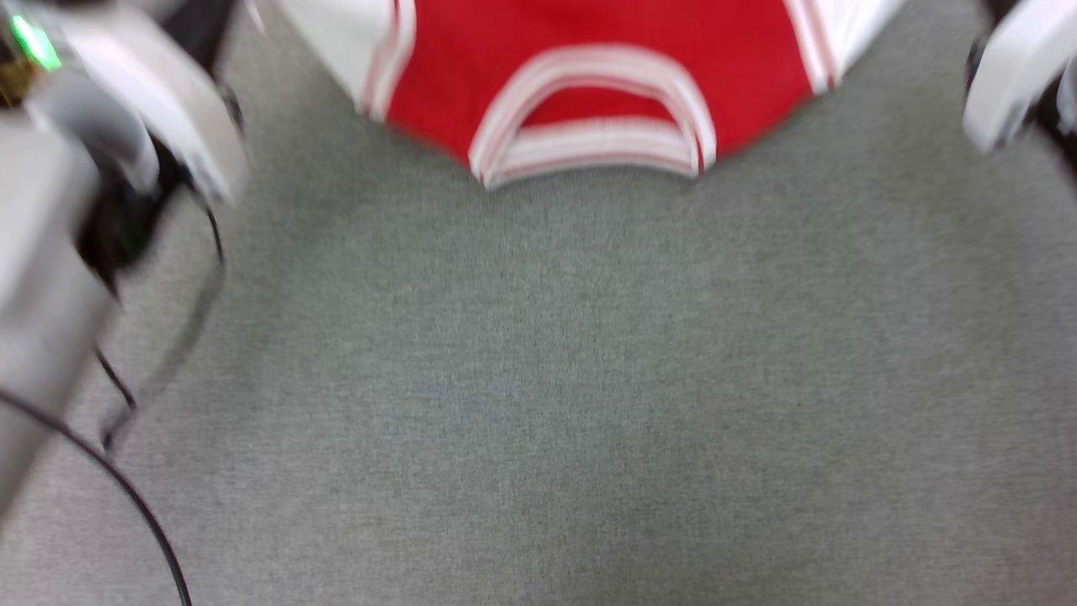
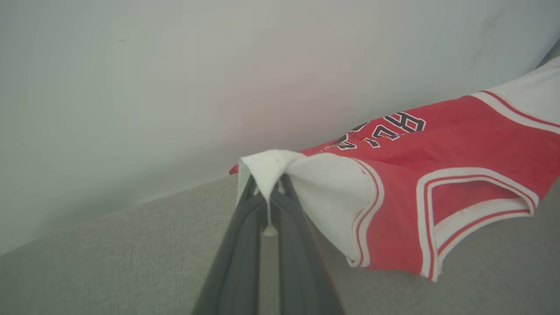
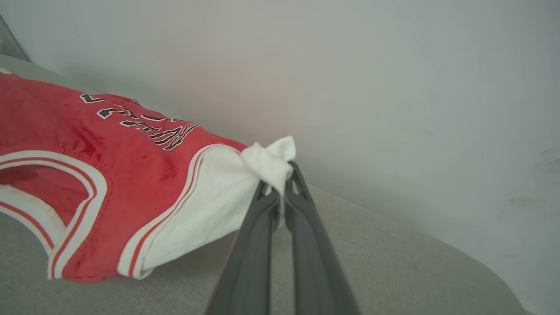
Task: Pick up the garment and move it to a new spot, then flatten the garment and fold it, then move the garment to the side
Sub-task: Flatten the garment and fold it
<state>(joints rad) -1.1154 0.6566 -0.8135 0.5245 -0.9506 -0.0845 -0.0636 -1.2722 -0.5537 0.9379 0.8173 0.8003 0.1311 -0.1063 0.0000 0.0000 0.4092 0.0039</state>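
Note:
The garment (image 1: 606, 76) is a red shirt with white sleeves and striped trim, its collar toward me at the top of the blurred head view. In the left wrist view my left gripper (image 2: 267, 192) is shut on one white sleeve of the garment (image 2: 442, 157). In the right wrist view my right gripper (image 3: 280, 181) is shut on the other white sleeve of the garment (image 3: 109, 148). The shirt hangs stretched between the two grippers, with its black lettering facing up and its lower part trailing toward the wall.
Grey carpet-like surface (image 1: 547, 404) spreads below the shirt. A pale wall (image 2: 175, 78) rises just behind it. My pale left forearm (image 1: 126, 109) and a black cable (image 1: 143, 505) stand at the head view's left, my right forearm (image 1: 1010, 76) at the upper right.

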